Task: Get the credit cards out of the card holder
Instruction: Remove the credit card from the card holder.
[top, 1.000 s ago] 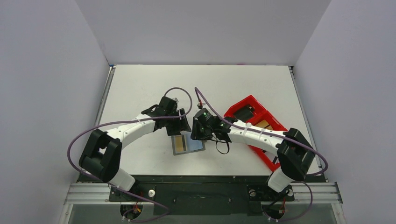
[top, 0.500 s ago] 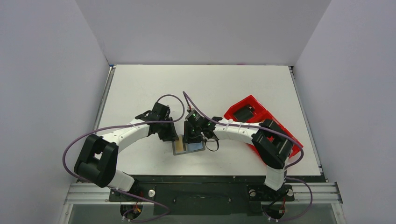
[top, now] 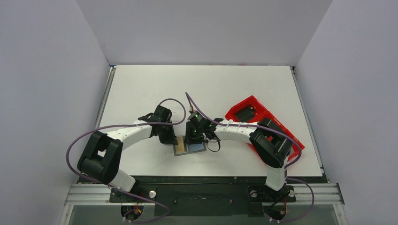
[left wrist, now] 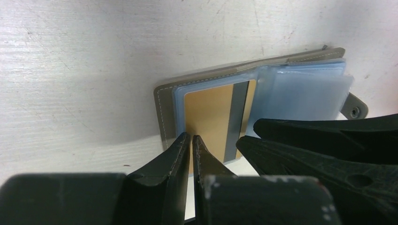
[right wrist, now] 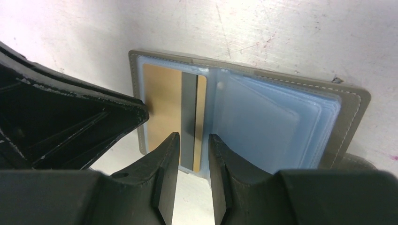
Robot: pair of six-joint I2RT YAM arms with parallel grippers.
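The grey card holder (top: 197, 147) lies open on the white table between both grippers. Its blue-grey pockets (left wrist: 300, 93) face up, and one tan credit card (left wrist: 206, 115) with a dark stripe sits in the left pocket. My left gripper (left wrist: 191, 138) has its jaws nearly together, tips over the card's near edge, and nothing shows between them. My right gripper (right wrist: 193, 138) stands slightly open, straddling the near end of the card's stripe (right wrist: 188, 117) next to the fold. In the top view the left gripper (top: 172, 139) and right gripper (top: 194, 139) sit side by side over the holder.
A long red tray (top: 239, 106) with a black block (top: 245, 114) lies to the right, partly under the right arm. The holder's small tab (left wrist: 353, 108) sticks out on its right side. The right gripper's black fingers (left wrist: 309, 154) crowd the left wrist view.
The left gripper has gone from wide open to nearly shut and come down onto the holder's left half. The right arm folded in and brought its gripper leftward over the holder.
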